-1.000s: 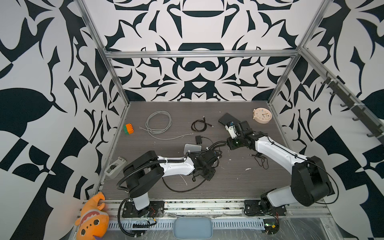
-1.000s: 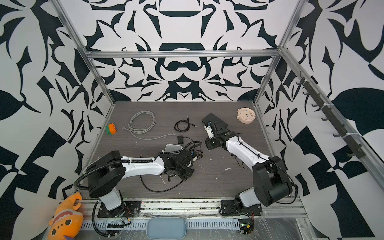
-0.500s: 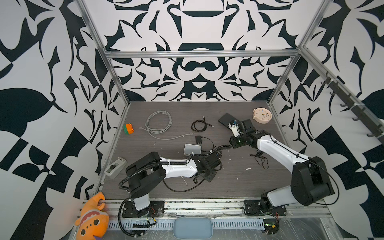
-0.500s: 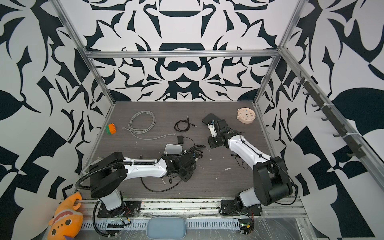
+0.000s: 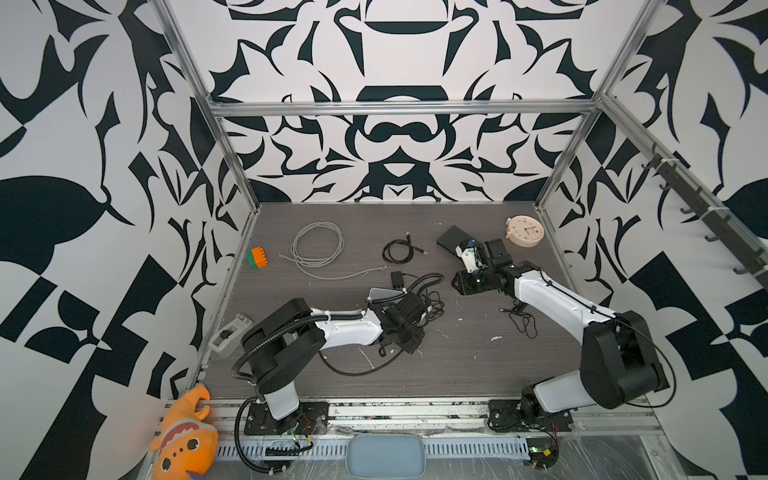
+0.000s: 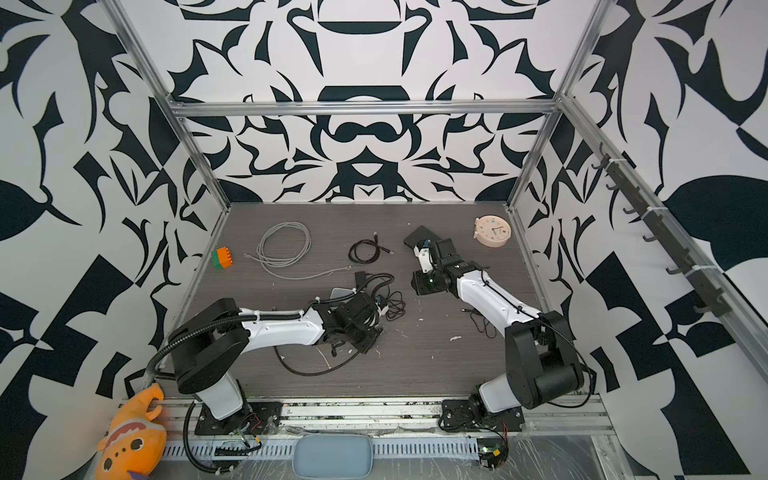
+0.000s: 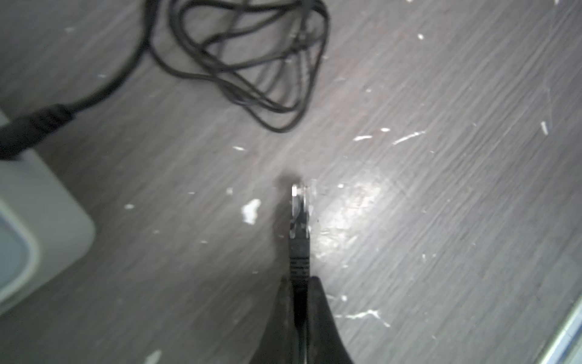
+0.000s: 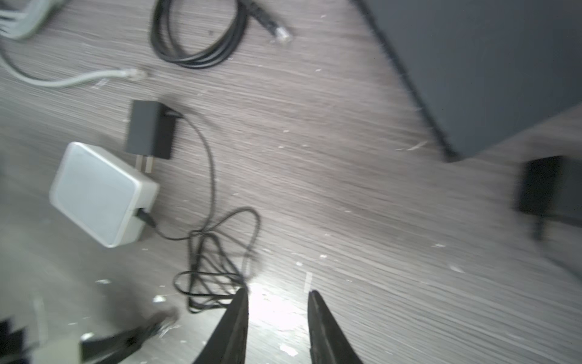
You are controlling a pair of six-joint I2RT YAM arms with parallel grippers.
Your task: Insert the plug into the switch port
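Left gripper (image 7: 300,283): clenched on the ribbed black boot of the plug (image 7: 299,201), with the cable pinched between both fingers. The plug projects straight ahead of the fingertips, clear end foremost, low over the scuffed table (image 7: 441,189); contact with the surface cannot be confirmed. The plug is not inserted in any port.

White box (image 8: 97,195) lies flat just beside that gripper, apart from the plug. A thin black cord (image 8: 209,176) is seated in its side wall and loops loosely on the table. Black power adapter (image 8: 149,130) lies at the box's far edge, prongs toward it.

Right gripper (image 8: 277,296): released, fingers apart, nothing between them, over bare table past the cord loops. Dark flat box (image 8: 488,63) lies beyond it, toward the back right. Which box is the switch cannot be told. Clock (image 5: 524,231) rests in the back right corner.
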